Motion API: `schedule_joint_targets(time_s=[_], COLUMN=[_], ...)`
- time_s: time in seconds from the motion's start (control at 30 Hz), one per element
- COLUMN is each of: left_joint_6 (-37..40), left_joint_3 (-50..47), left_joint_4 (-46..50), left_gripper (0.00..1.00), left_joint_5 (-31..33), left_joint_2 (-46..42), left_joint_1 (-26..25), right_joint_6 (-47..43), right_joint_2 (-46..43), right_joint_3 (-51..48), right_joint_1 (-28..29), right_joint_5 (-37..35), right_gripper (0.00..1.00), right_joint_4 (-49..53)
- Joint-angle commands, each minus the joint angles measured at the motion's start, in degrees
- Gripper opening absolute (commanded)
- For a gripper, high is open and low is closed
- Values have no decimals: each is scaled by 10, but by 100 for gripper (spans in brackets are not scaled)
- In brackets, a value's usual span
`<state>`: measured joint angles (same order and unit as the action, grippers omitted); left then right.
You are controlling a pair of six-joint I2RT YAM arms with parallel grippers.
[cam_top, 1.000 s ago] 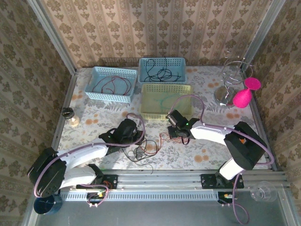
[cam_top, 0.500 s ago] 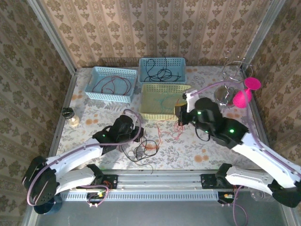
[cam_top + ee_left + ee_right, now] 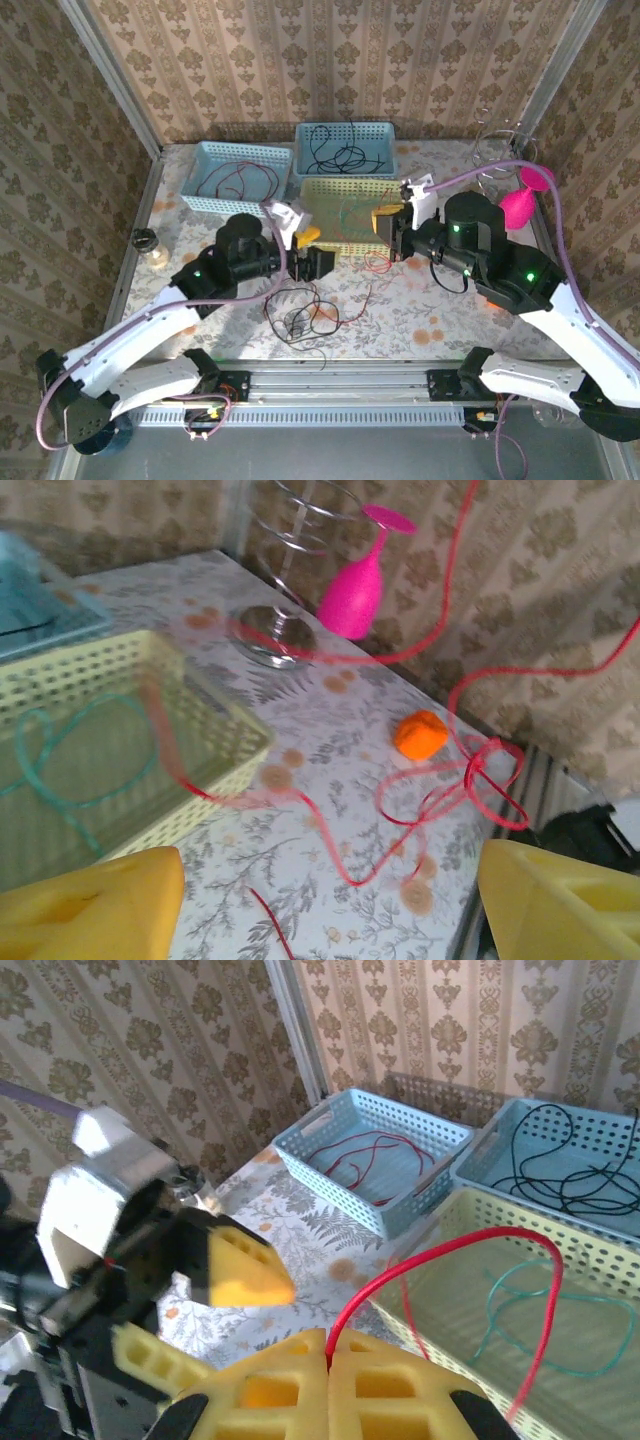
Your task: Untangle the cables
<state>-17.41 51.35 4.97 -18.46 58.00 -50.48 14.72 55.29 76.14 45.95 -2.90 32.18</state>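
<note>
Viewing top: R fingers (image 3: pixel 383 215) pinch red cable (image 3: pixel 375 262) over desk (image 3: pixel 450 310) centre, by yellow basket (image 3: pixel 355 183); black cable tangle (image 3: pixel 297 320) nr desk's near edge. L wrist: L fingers (image 3: pixel 560 900) spread wide. R wrist: red cable clamped btw shut fingers.

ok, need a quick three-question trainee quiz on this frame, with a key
1. True or false: the left gripper is shut.
2. What is the right gripper holding? A) nothing B) a red cable C) a pen
3. Fill in: the cable lying in the yellow basket is ____ in colour.

Key: 1 false, its pads stand wide apart. 2 B. 3 green.
</note>
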Motion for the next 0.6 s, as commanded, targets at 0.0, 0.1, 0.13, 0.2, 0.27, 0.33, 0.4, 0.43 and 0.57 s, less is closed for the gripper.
schedule_joint_targets(time_s=[0.0,0.1,0.13,0.2,0.27,0.33,0.4,0.43,0.57], left_joint_6=[58,68,69,54,47,47,31,19,-55], left_joint_3=[-29,-47,-46,-38,-41,-44,-49,-53,-78], left_joint_4=[-74,-121,-128,-148,-179,-199,-229,-248,-356], left_gripper=[80,81,81,81,75,65,61,61,73], left_joint_5=[-58,-37,-29,-27,-14,12,12,-1,-44], left_joint_2=[37,71,80,92,97,108,127,135,160], left_joint_1=[-16,-24,-25,-25,-25,-25,-21,-19,-17], right_joint_6=[5,10,11,14,16,20,26,28,33], right_joint_2=[-8,-9,-9,-11,-13,-17,-24,-26,-36], right_joint_3=[35,47,49,50,49,46,40,37,30], right_joint_1=[2,2,2,2,1,2,2,2,2], right_joint_5=[26,39,40,42,46,51,55,56,57], right_gripper=[0,0,0,0,0,0,0,0,0], right_joint_4=[8,14,15,15,16,12,3,0,-6])
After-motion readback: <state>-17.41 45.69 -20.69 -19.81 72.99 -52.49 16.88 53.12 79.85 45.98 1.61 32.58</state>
